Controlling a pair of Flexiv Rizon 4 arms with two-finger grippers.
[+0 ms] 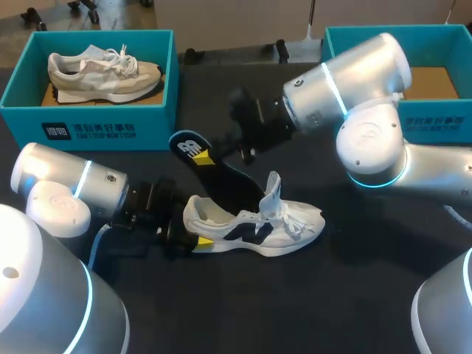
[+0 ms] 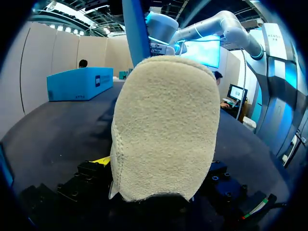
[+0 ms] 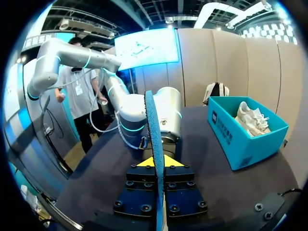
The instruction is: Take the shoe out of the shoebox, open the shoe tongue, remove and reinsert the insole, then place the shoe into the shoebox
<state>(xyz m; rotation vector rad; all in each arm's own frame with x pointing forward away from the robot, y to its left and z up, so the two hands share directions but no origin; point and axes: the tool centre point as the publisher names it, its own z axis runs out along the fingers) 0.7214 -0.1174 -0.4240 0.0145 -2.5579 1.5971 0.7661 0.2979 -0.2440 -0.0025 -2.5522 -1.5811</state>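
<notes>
A white shoe with navy markings lies on its sole on the black table, its tongue pulled upright. My left gripper is shut on its heel; in the left wrist view the beige heel fills the space between the fingers of that gripper. My right gripper is shut on the dark insole, held above the table with its front end near the shoe's opening. The right wrist view shows the insole edge-on in the gripper.
A teal shoebox at the back left holds a beige shoe. A second teal shoebox stands at the back right, partly behind my right arm. My left arm lies low along the front left.
</notes>
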